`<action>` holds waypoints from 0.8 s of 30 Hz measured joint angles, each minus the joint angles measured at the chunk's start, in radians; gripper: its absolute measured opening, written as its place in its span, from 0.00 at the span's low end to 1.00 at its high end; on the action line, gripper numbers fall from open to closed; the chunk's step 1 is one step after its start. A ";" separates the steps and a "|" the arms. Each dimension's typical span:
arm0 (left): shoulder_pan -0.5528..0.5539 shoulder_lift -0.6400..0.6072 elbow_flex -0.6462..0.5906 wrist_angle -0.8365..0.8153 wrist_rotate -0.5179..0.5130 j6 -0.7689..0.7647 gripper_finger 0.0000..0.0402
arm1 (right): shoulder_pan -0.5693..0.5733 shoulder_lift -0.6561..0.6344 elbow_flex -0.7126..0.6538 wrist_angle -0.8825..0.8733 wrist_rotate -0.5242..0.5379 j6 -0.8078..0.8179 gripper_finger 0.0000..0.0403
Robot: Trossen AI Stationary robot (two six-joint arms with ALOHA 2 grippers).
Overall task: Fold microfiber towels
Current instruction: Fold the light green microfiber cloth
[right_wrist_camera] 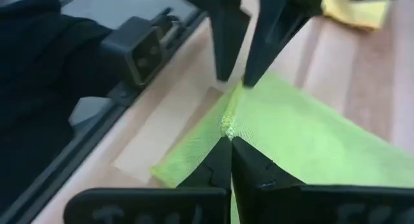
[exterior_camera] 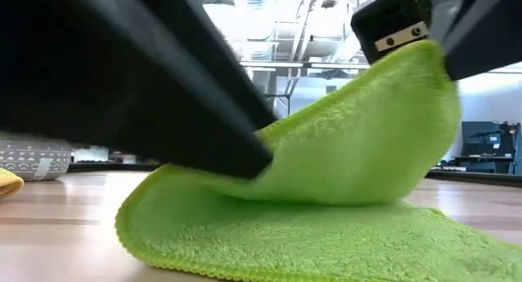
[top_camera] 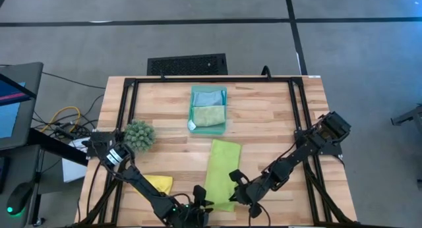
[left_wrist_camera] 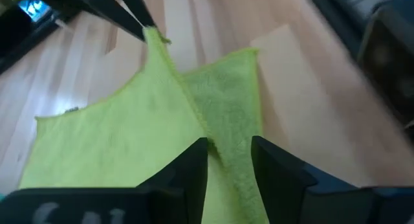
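Wooden desk (top_camera: pixel 264 116) carries the lime green towel (top_camera: pixel 221 163) at its near edge, where the right pincer (right_wrist_camera: pixel 228 138) pinches one corner shut and the left pincer (left_wrist_camera: pixel 228 149), half open around the cloth, should close before lifting evenly.

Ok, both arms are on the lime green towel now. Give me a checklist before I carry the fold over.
1. Right tool shut on the lime green towel corner: ok.
2. Left tool gripping its edge: not ok, fingers apart around the cloth.
3. Near edge lifted off the table: ok in the low view.
4. Far half lying flat: ok.
5. Yellow towel apart from the lime one: ok.
6. Teal tray beyond the towel, not touching: ok.
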 joint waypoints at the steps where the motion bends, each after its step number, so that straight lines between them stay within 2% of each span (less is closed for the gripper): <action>1: -0.002 0.000 0.011 -0.007 0.000 0.000 0.28 | 0.000 0.000 0.000 -0.001 -0.013 0.000 0.07; 6: -0.012 -0.001 0.069 -0.063 0.000 0.003 0.28 | 0.000 0.000 0.000 -0.001 -0.070 0.002 0.15; 11: -0.012 -0.002 0.089 -0.065 0.000 0.002 0.28 | -0.006 0.000 -0.009 -0.003 -0.163 0.023 0.27; 15: -0.011 -0.002 0.089 -0.075 0.000 -0.025 0.28 | -0.019 0.000 -0.011 -0.073 -0.195 0.018 0.37; 19: -0.003 -0.002 0.090 -0.230 0.003 -0.168 0.28 | -0.049 0.000 -0.012 -0.178 -0.195 0.027 0.43; 21: 0.008 -0.002 0.088 -0.341 0.009 -0.275 0.27 | -0.074 0.000 -0.012 -0.216 -0.194 0.049 0.44; 24: 0.025 -0.002 0.060 -0.393 0.006 -0.377 0.26 | -0.107 0.000 -0.012 -0.267 -0.165 0.064 0.42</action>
